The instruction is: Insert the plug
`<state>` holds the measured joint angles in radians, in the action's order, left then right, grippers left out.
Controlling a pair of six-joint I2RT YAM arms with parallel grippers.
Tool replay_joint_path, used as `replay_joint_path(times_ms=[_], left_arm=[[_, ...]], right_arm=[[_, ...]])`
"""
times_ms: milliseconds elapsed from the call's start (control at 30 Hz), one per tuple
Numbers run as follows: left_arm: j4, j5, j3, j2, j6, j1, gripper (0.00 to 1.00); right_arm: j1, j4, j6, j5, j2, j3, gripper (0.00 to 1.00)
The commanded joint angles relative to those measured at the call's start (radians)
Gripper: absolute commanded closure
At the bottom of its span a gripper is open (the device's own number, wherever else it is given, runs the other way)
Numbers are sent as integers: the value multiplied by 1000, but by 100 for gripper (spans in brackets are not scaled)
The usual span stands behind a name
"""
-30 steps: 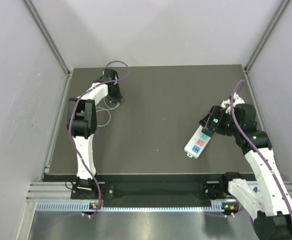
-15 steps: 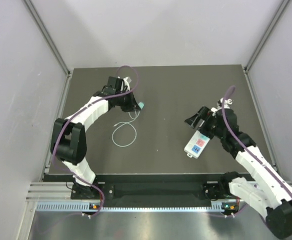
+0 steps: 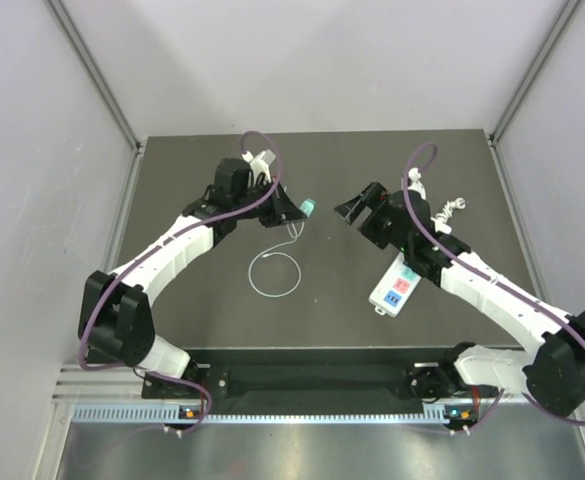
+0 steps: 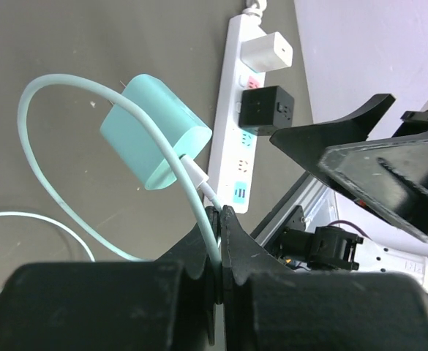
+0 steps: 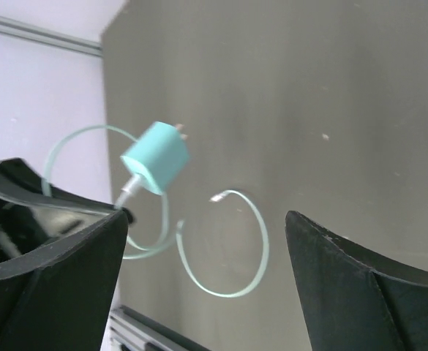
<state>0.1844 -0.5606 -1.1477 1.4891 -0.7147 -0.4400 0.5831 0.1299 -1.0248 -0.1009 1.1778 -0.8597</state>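
The left gripper [image 4: 219, 223] was pinched shut on the thin pale-teal cable [image 4: 192, 175] just behind the small teal cube-shaped plug [image 4: 154, 131], which hung clear of the dark table [image 3: 332, 280]. Held by its soft cord, the light plug would likely swing and twist; its rigid body offered the firmer hold. The right gripper [image 3: 355, 207] faced it, jaws wide and empty, near the white power strip [image 3: 396, 285].

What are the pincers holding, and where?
Left pincer pinches the cable just behind the teal plug. Right pincer is open, holding nothing.
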Motion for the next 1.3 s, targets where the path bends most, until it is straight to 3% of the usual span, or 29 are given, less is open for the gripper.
replay_joint_path(times_ms=[0,600,867,1100,1167,1267], left_arm=[[-91,-5,8,-46,-19,-20,100],[-48,106,-9,-44,75,-123,100],[-43,139,-6,-46,100,-143,100],[-45,146,-6,-43,101,-157,100],[-43,151,-6,-43,101,-158,100],[-46,153,-4,-41,103,-163,100]], right_arm=[[46,-38,-27,-48,17,-81,13],[100,17,5,41,266,-263,28],[103,13,12,44,296,-266,46],[101,20,20,27,318,-275,46],[101,16,23,24,325,-277,56],[101,22,28,27,336,-285,60]])
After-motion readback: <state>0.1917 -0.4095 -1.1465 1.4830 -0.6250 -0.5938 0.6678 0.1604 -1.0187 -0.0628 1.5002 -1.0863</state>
